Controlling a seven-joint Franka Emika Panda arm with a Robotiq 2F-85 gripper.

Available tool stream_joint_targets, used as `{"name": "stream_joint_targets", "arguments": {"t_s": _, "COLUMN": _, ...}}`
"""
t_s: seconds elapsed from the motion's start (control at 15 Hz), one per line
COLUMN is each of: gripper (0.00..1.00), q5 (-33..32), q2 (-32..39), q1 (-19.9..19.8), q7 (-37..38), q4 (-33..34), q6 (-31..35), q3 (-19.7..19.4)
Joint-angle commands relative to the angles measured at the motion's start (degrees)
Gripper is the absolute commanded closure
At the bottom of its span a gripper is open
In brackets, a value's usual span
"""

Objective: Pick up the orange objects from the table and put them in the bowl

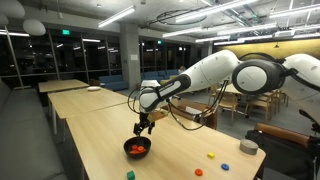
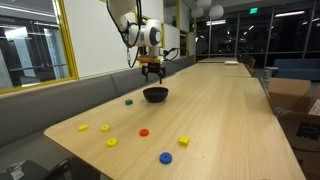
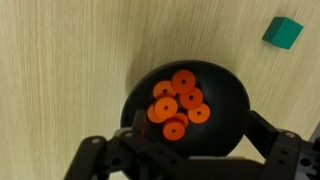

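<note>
While the pincer (image 3: 185,152) hangs spread apart, roughly seven orange objects (image 3: 164,107) fill one bowl (image 3: 230,95)

The long pale wooden table (image 3: 60,60) shows fine grain lines and looks smooth and dull. The small round black bowl (image 3: 228,88) looks like smooth, slightly shiny plastic. The little orange round pieces (image 3: 165,108) look like smooth plastic too. The small green block (image 3: 283,32), upper right in the wrist view, looks matt.

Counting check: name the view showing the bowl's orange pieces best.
The wrist view: it looks straight down into the black bowl, each orange disc distinct. In an exterior view the discs blur; in an exterior view the bowl's wall hides them.
</note>
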Motion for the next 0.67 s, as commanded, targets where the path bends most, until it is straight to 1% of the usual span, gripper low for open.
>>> {"name": "stream_joint_targets", "arguments": {"t_s": 0.0, "gripper": 0.0, "q5": 0.72, "q2": -5.7, "q1": 0.99, "q7": 3.47, "q4": -5.57, "q6": -3.03, "q3": -0.93}}
{"name": "stream_joint_targets", "arguments": {"t_s": 0.2, "gripper": 0.0, "q5": 1.2, "q2": -10.58, "q1": 1.3, "q7": 7.09, "q4": -12.77, "q6": -3.84, "q3": -1.13}}
{"name": "stream_joint_targets", "arguments": {"t_s": 0.4, "gripper": 0.0, "q5": 2.01, "q2": -16.05, "q1": 1.13, "q7": 11.41, "q4": -22.37, "q6": -3.05, "q3": -1.51}}
{"name": "stream_joint_targets", "arguments": {"t_s": 0.6, "gripper": 0.0, "q5": 4.87, "q2": -20.52, "q1": 0.51, "q7": 16.36, "q4": -31.48, "q6": -0.35, "q3": -2.03}}
